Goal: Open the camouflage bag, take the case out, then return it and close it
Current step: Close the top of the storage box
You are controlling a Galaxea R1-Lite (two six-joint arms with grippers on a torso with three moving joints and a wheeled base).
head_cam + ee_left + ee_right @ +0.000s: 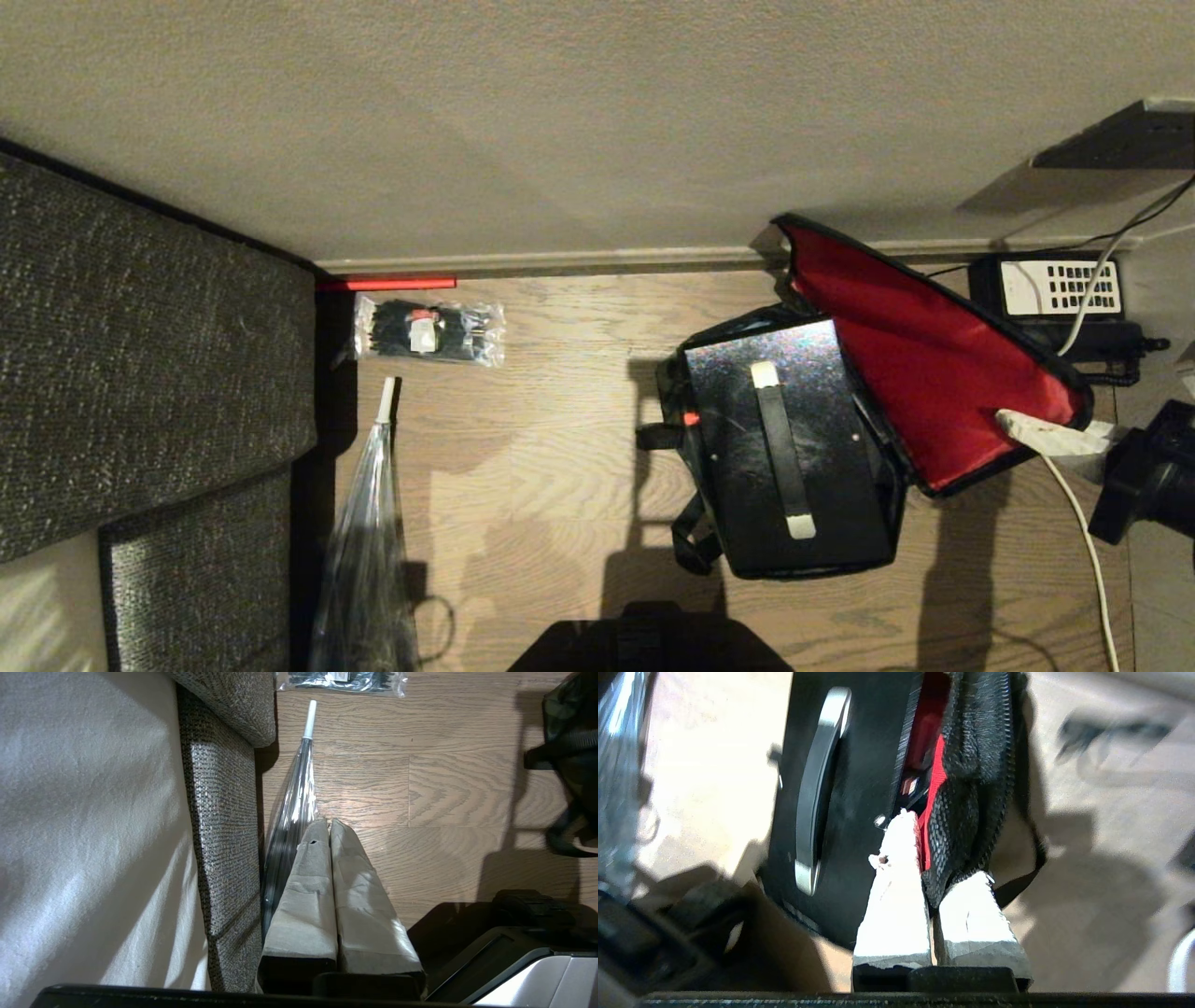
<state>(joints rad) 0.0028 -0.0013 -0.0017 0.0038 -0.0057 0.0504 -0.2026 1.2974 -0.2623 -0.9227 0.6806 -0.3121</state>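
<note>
right gripper [924, 858] clamped on camouflage bag [934, 364] lid edge | case [794, 448] inside bag, just beside fingers

The case [789, 448] sits in the camouflage bag [924, 364] on the floor [560, 439]. The telephone [1060, 289] is behind it. The sofa [140, 355] is far left.

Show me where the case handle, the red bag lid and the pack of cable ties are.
case handle [782, 450]: head view, middle of the black strap.
camouflage bag lid [924, 364]: head view, red lining of the opened flap.
pack of cable ties [429, 331]: head view, centre of the clear packet.
</note>
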